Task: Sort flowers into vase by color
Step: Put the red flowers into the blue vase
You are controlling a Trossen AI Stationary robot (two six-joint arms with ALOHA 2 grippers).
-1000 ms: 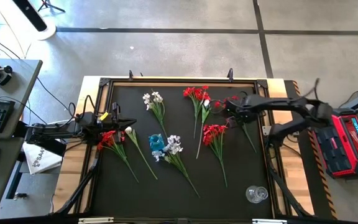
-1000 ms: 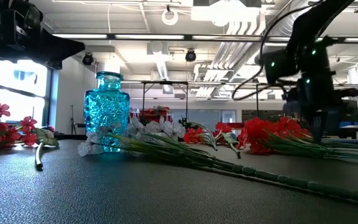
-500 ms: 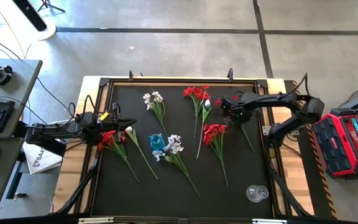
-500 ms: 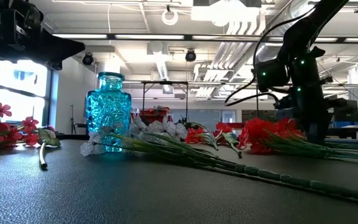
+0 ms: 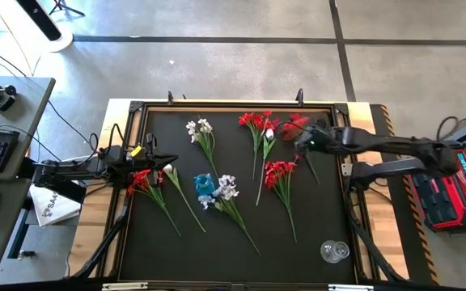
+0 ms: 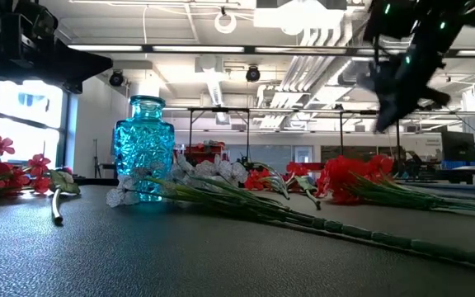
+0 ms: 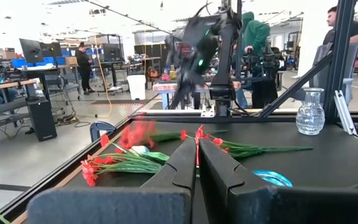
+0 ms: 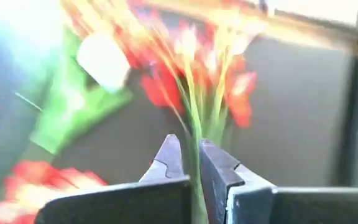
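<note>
My right gripper (image 5: 304, 142) hangs above the table's far right part, over a red flower (image 5: 298, 123) whose blossoms also show blurred in the right wrist view (image 8: 191, 81). My left gripper (image 5: 146, 164) is shut and hovers at the left edge above a red flower (image 5: 141, 180) that lies flat on the mat. More red flowers (image 5: 279, 172) and white flowers (image 5: 226, 189) lie on the mat. A blue vase (image 5: 204, 186) stands at mid table. A clear glass vase (image 5: 334, 251) stands near the front right corner. The red flower's thin green stem (image 8: 195, 158) lies below my right gripper. The blossoms stand beyond the fingertips and are on the mat. The stem (image 5: 311, 168) trails toward the near edge.
Red flowers (image 5: 255, 121) and white flowers (image 5: 201, 129) lie near the far edge of the black mat (image 5: 314, 226). The mat's raised frame (image 5: 354, 202) runs along the right side. People stand in the room beyond the table.
My right gripper has gone up from the red flower at the far right. The flower's blossoms are still on the mat. In the low view the gripper has risen from table height to well above the flowers.
</note>
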